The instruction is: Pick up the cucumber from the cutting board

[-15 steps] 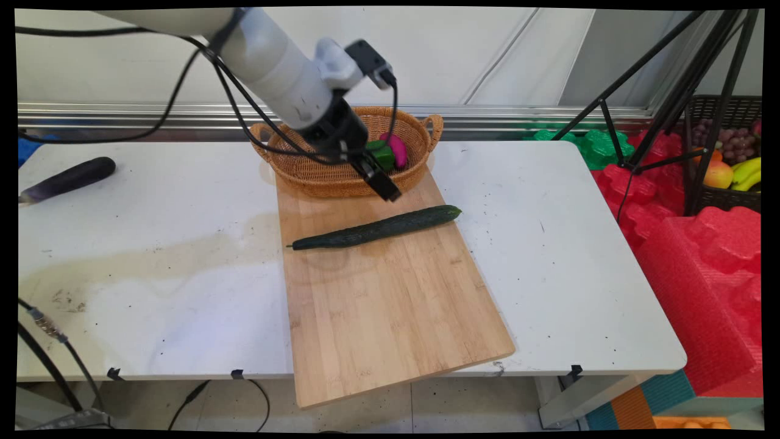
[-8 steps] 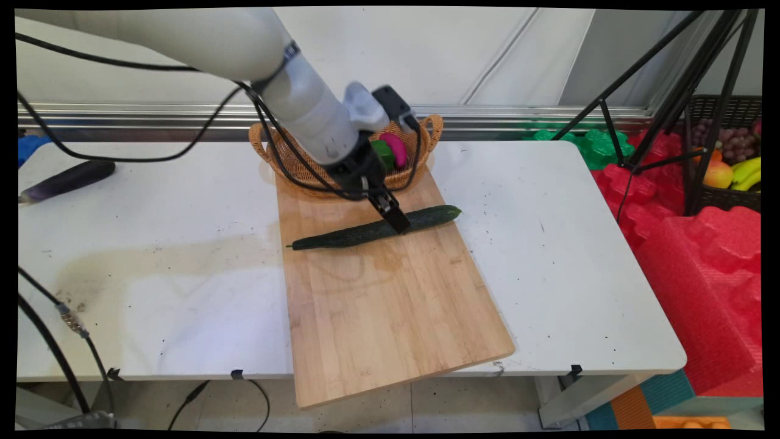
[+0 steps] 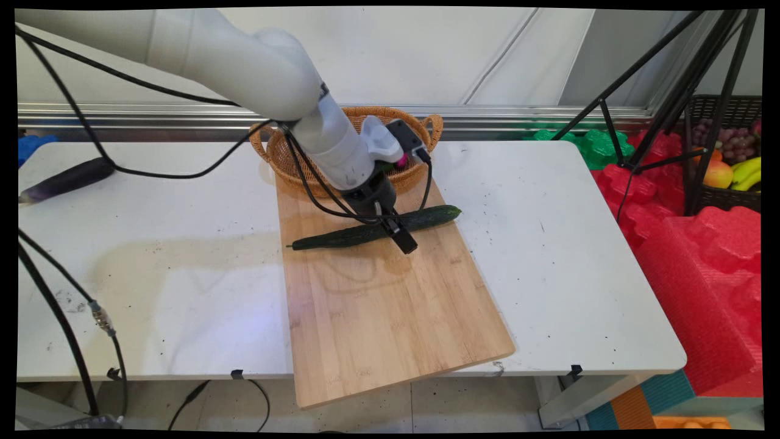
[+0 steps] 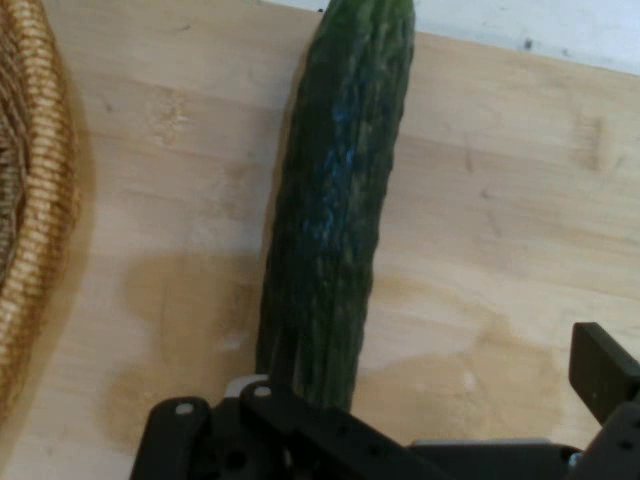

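White bench (image 3: 548,256) with a bamboo cutting board (image 3: 390,317), tripod off to the side. Eggplant (image 3: 67,178) way left of the tool (image 3: 399,235), wicker basket (image 3: 286,158) just behind it. Tool down over the cucumber (image 3: 341,235), spread wide, straddling it, gripping nothing. Cucumber lying flat across the board's far end, long axis crosswise to the fingers, thin tip pointing left, blunt end right.

Under the black, matt plastic-looking gripper (image 3: 399,235) lies a cucumber (image 3: 341,235) with dark, ridged, faintly glossy skin. Beneath both, the cutting board (image 3: 390,317) is pale wood, smooth, with fine grain and a darker stain. Behind the gripper, the basket (image 3: 286,161) is rough woven wicker. The surrounding table (image 3: 152,268) looks smooth, white, scuffed.
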